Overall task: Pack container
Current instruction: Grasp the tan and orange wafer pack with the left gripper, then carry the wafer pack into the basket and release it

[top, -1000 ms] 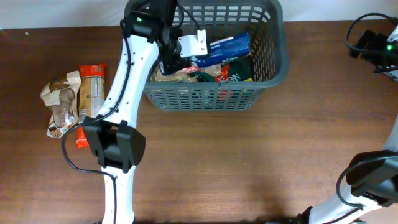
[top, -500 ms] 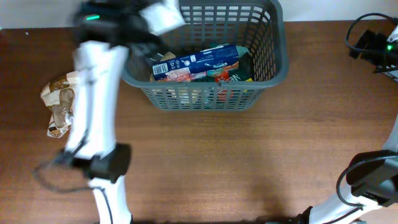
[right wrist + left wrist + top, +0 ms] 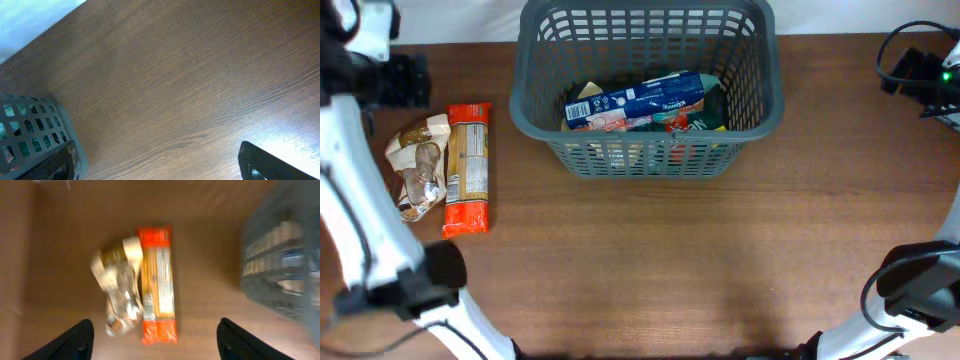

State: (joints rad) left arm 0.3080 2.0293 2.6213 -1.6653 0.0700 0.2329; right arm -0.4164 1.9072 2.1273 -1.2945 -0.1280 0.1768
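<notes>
The container (image 3: 645,152), a dark grey lattice basket, stands at the table's back middle and shows at the right edge of the left wrist view (image 3: 285,270). Inside lie a blue packet (image 3: 645,98) and other snack packets. An orange-red packet (image 3: 467,168) and a crumpled beige packet (image 3: 417,165) lie side by side on the table to its left. My left gripper (image 3: 157,345) hovers open and empty above these two; overhead it is at the far left (image 3: 405,80). My right gripper (image 3: 160,167) stands open and empty over bare wood beside a basket corner (image 3: 30,125).
The table is brown wood. The left arm's white links run down the left side (image 3: 360,230). The right arm's elbow (image 3: 920,290) sits at the lower right, and its cabled wrist (image 3: 920,75) at the far right edge.
My left arm has swung out of the basket to the far left, above the loose packets. The blue packet now lies in the basket, and the left jaws have opened.
</notes>
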